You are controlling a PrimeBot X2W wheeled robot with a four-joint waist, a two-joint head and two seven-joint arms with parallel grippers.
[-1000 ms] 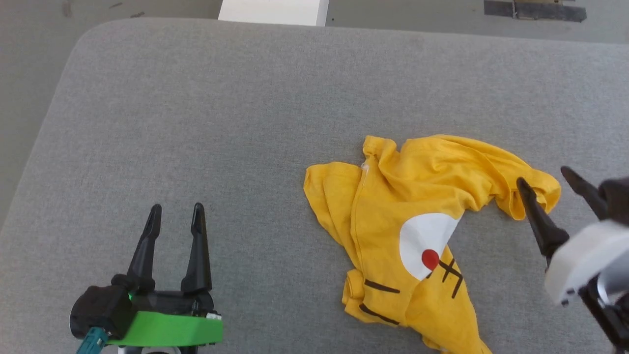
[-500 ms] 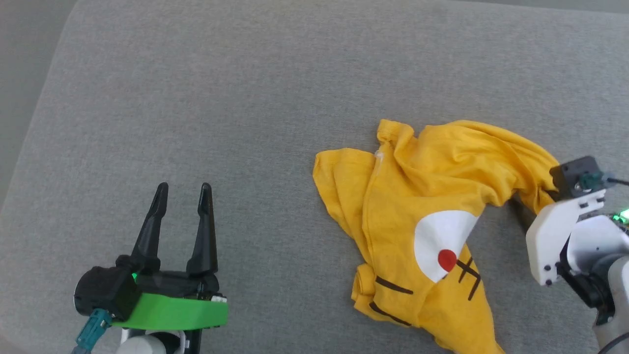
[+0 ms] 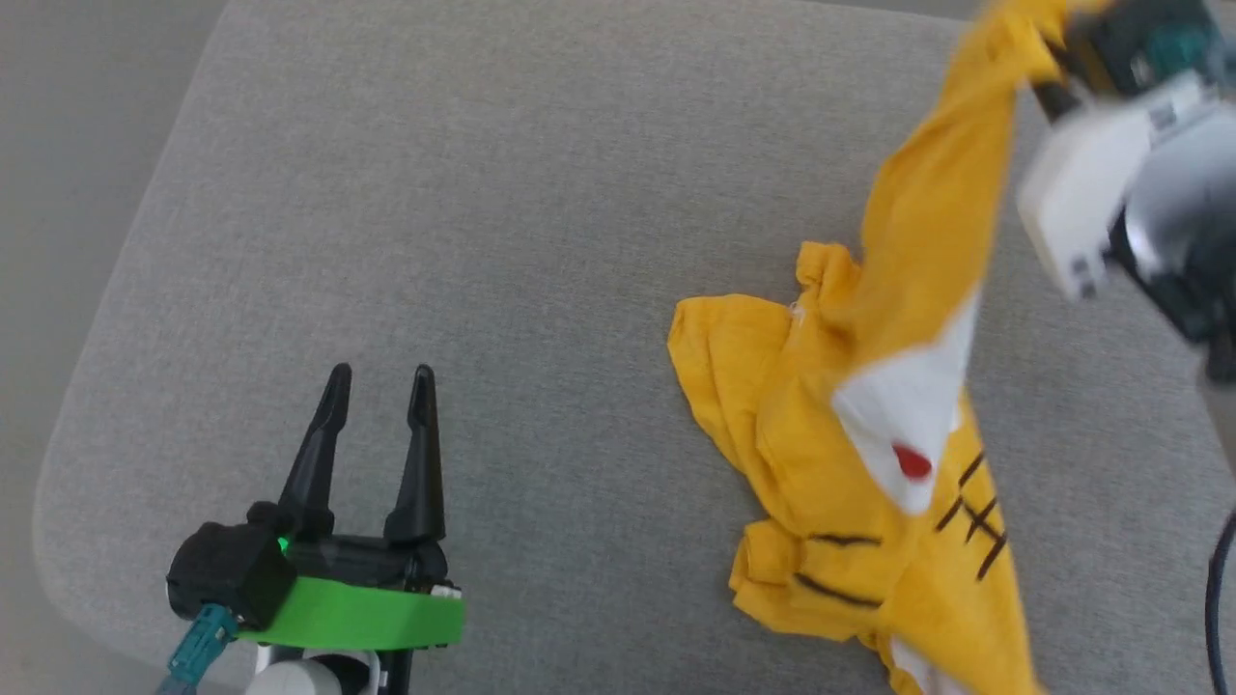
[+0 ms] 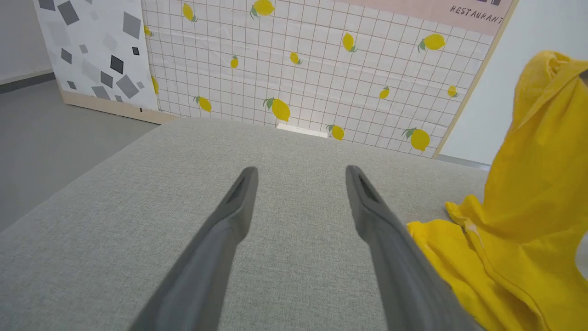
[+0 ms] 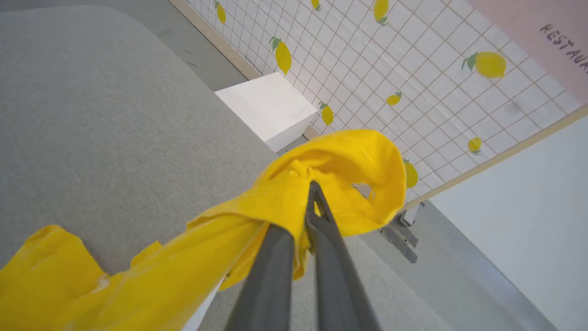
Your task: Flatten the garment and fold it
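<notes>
Grey padded surface (image 3: pixel 483 193) carries the garment (image 3: pixel 830 454) at right of frame (one end held up at upper right). Right gripper (image 5: pixel 313 188) jaws clamped on that end; left gripper (image 3: pixel 379 378), lower left, jaws apart, empty.

Lemon-print wall (image 4: pixel 321 69) (grey floor (image 4: pixel 46 138))

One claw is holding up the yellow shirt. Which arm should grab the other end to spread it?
Probably the left. The left gripper is open and empty, near the garment where it lies on the grey cushion. The right gripper is shut on the raised end, so it is busy.
</notes>
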